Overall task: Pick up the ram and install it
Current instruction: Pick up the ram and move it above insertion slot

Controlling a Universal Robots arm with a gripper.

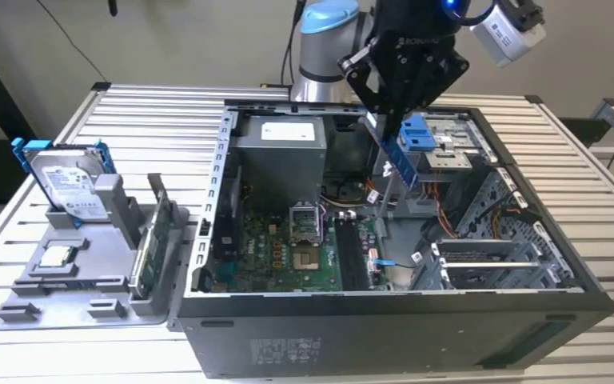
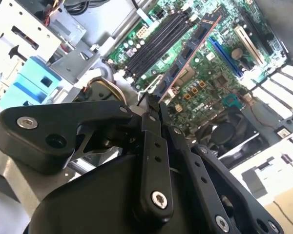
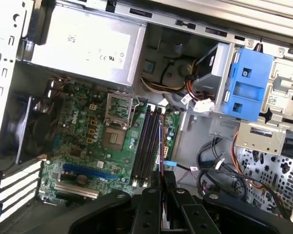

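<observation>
Gripper [image 1: 388, 112] is clamped on the ram [image 1: 392, 152], holding it by one end. The module hangs down from the jaws into the open PC case [image 1: 392, 308], well above the board and touching nothing. In the second wrist view the ram [image 2: 185, 56] runs straight out from the fingertips [image 2: 147, 108] toward the DIMM slots [image 2: 156, 39]. In the first wrist view it shows edge-on as a thin line [image 3: 161, 151] over the outer slots [image 3: 146, 141].

Judgement on doing the seat well:
- Line the ram's long edge parallel w/ the chosen slot. From these views it looks close to parallel, but it is held by one end, so any tilt gets worse toward the free end.
- Whether the key notch matches the slot can't be read here. If it doesn't, pressing risks the contacts.
- Slot latches are too small to judge; they need to be open.
- Come down square to the motherboard [image 3: 88, 141] w/ even pressure along the length, not just at the gripped end.
- Keep clear of the CPU socket [image 3: 118, 126] beside the slots, and of the loose cables [image 3: 219, 161] and the blue drive bracket [image 3: 249, 83] on the other side.

Hard drive [image 1: 67, 180] and green card [image 1: 156, 240] sit in the gray holder on the desk [image 1: 125, 112], outside the case and well apart from the work.
</observation>
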